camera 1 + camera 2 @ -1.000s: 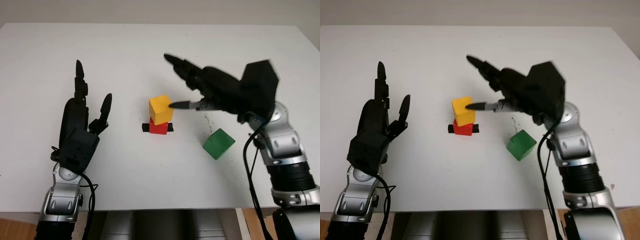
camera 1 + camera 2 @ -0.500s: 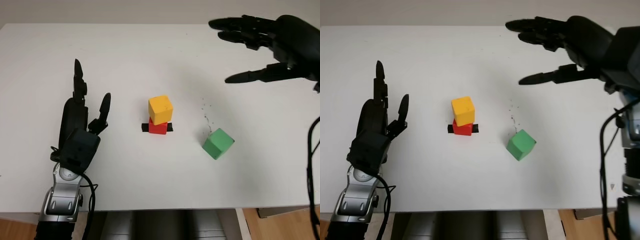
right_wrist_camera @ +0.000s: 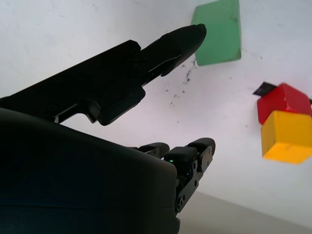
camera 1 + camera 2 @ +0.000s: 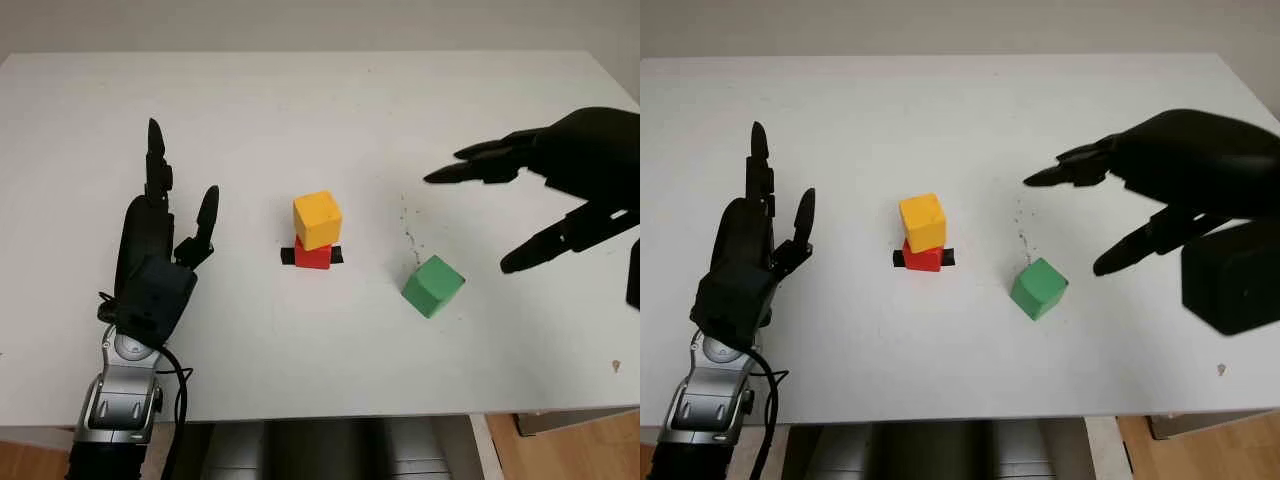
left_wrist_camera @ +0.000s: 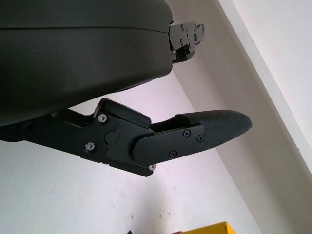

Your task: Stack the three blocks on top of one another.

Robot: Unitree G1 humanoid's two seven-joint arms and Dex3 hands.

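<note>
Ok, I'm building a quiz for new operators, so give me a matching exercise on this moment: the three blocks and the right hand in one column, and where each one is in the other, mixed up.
Things:
1. yellow block
2. red block
3. green block
4. right hand

Places:
A. alone on the white table, to the right of the stack
B. open, in the air to the right of the green block
C. on top of another block
D. at the bottom of the stack, on a strip of black tape

Pairs: 1-C, 2-D, 3-A, 4-B
</note>
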